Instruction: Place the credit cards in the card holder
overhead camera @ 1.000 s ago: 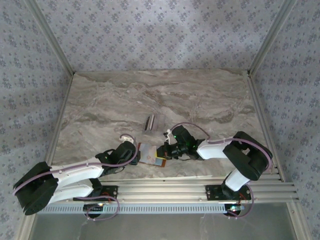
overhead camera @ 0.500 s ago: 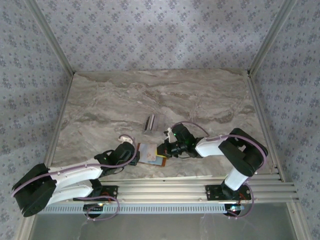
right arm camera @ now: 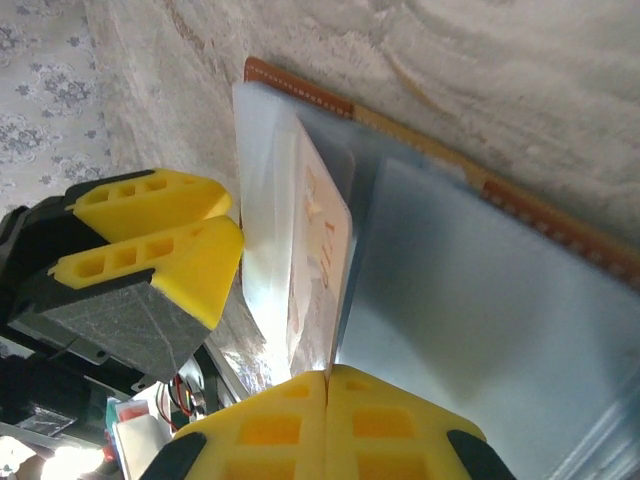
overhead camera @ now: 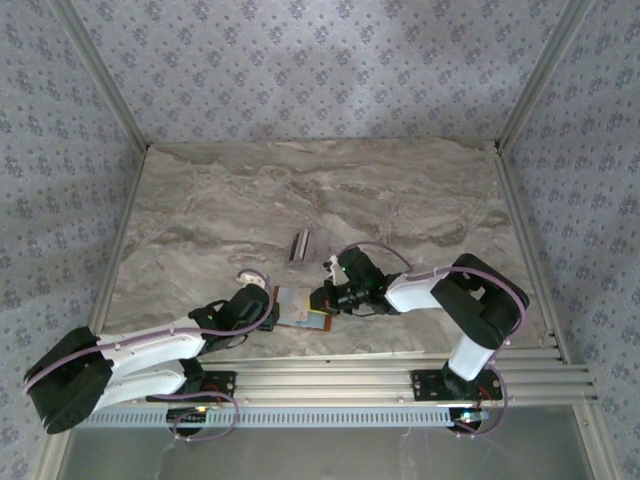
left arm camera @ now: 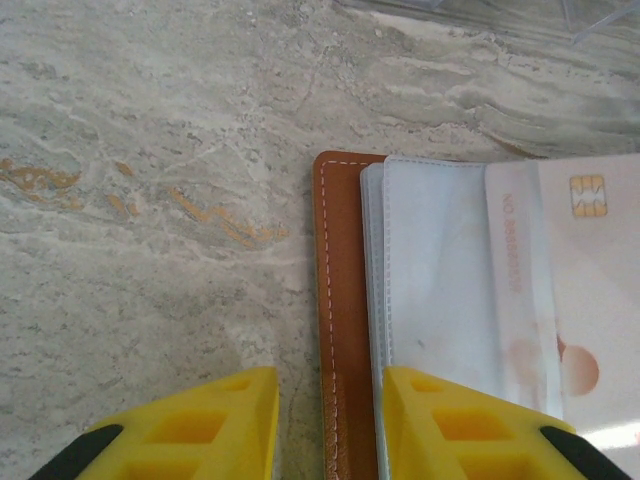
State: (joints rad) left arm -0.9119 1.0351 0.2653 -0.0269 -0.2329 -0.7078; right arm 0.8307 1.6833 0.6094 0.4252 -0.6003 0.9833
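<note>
Progress: the right gripper [right arm camera: 327, 378], shut on one credit card [right arm camera: 318, 250], is edging leftward, feeding it into the card holder [left arm camera: 345, 300] at lower centre of the top view; the left gripper [left arm camera: 330, 390], part open, is straddling its brown edge.

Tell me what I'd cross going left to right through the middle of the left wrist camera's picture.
Bare marble table → brown stitched edge of the card holder → clear sleeves → credit card with a gold chip, running off the right edge.
</note>
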